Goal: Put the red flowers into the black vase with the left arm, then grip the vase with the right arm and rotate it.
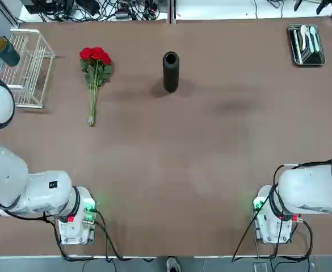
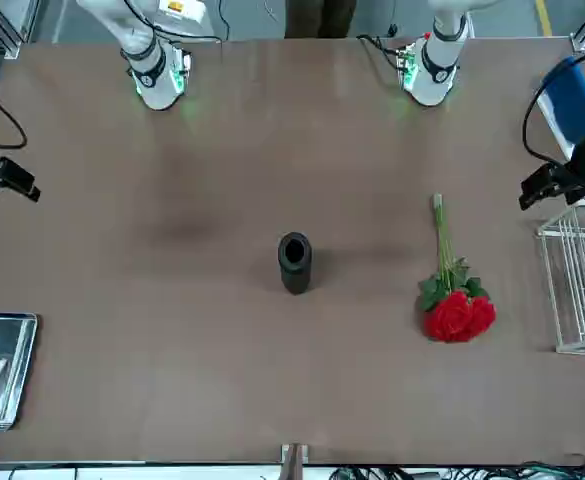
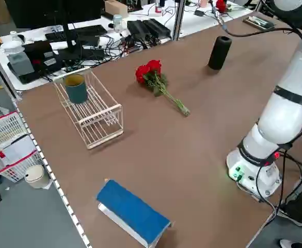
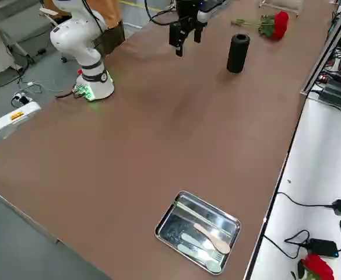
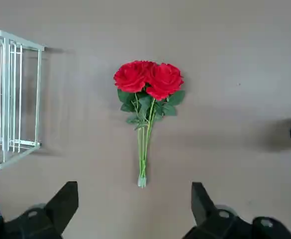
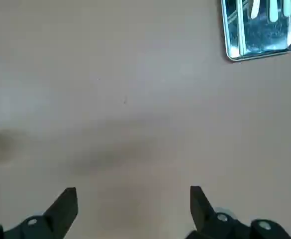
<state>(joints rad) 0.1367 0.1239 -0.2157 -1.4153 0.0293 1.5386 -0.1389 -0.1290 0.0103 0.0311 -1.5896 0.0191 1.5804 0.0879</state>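
The red flowers (image 1: 95, 61) lie flat on the brown table at the far left, blooms away from the robot; they also show as a bunch (image 5: 147, 82) with stems (image 5: 143, 154) pointing toward my left gripper (image 5: 134, 186). That gripper hangs open, high above the table on the near side of the stem ends, holding nothing. The black vase (image 1: 171, 71) stands upright at the far middle, to the right of the flowers (image 2: 458, 314). My right gripper (image 6: 133, 190) is open and empty over bare table at the right; it hangs well short of the vase (image 4: 238, 52).
A white wire rack (image 1: 27, 68) with a dark green cup (image 3: 77, 89) stands at the far left edge. A metal tray (image 1: 306, 44) with cutlery sits at the far right corner. A blue box (image 3: 132, 211) lies near the left edge.
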